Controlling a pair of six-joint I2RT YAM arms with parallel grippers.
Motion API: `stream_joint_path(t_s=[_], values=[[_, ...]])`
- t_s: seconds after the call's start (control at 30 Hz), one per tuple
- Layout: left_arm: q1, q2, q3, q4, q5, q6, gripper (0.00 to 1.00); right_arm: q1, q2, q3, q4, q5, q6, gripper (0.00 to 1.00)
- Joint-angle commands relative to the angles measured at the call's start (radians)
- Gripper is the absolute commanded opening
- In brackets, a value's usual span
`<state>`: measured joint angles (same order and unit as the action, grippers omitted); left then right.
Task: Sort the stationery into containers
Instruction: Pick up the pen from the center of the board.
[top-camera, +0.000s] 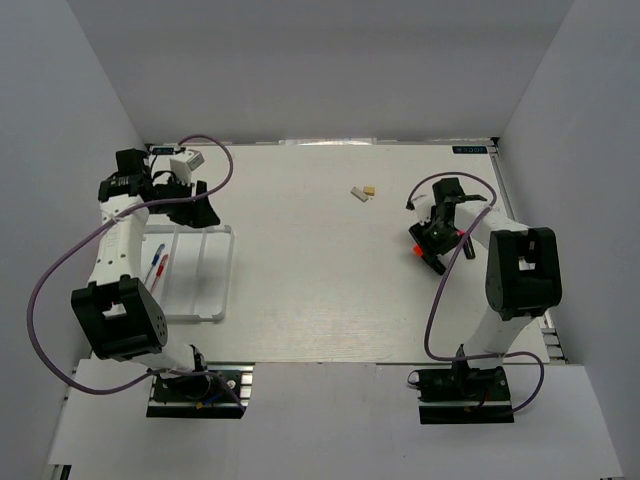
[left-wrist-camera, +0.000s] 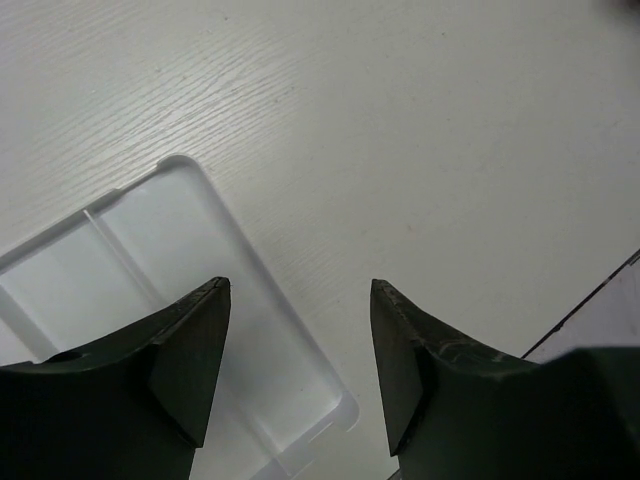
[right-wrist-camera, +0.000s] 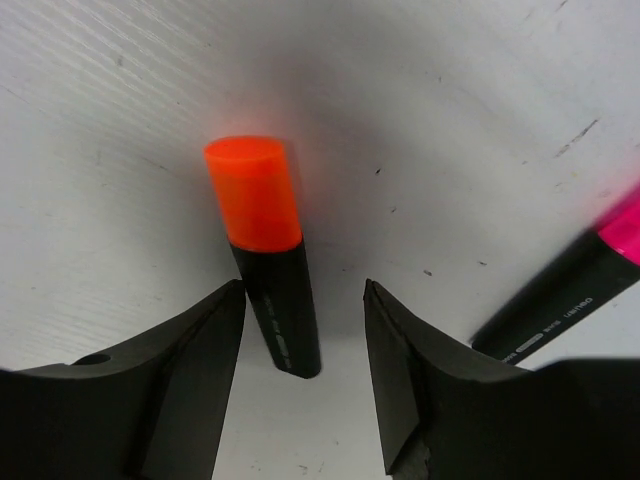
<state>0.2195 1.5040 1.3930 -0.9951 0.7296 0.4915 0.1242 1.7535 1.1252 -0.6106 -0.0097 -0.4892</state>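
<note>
An orange-capped black highlighter (right-wrist-camera: 270, 260) lies flat on the white table. My right gripper (right-wrist-camera: 305, 290) is open and low over it, a finger on each side of its black barrel, not closed on it. In the top view this gripper (top-camera: 430, 245) is at the right, with the orange cap (top-camera: 413, 251) showing beside it. A pink-capped highlighter (right-wrist-camera: 580, 290) lies just to the right. My left gripper (left-wrist-camera: 300, 290) is open and empty above the far corner of the white divided tray (left-wrist-camera: 200, 230). A red pen (top-camera: 162, 268) and a blue pen (top-camera: 152, 262) lie in the tray (top-camera: 228, 270).
A small white eraser (top-camera: 358, 193) and a tan eraser (top-camera: 369, 189) lie together on the table, at the far middle. White walls close in the table on the left, back and right. Purple cables loop beside both arms.
</note>
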Motion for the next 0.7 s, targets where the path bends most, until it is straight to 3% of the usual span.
stream_joint_path(t_s=[0.0, 0.23, 0.47, 0.67], values=[[-0.022, -0.047, -0.012, 0.05, 0.074, -0.054, 0.68, -0.003, 0.012, -0.024, 0.048, 0.036, -0.028, 0.57], [-0.071, -0.149, -0.169, 0.298, 0.172, -0.217, 0.68, 0.0, 0.017, -0.117, 0.104, 0.036, -0.037, 0.48], [-0.173, -0.212, -0.319, 0.553, 0.217, -0.48, 0.62, 0.006, -0.037, -0.03, 0.039, -0.169, 0.079, 0.02], [-0.331, -0.177, -0.423, 0.838, 0.169, -0.778, 0.58, 0.04, -0.084, 0.056, 0.014, -0.5, 0.259, 0.0]])
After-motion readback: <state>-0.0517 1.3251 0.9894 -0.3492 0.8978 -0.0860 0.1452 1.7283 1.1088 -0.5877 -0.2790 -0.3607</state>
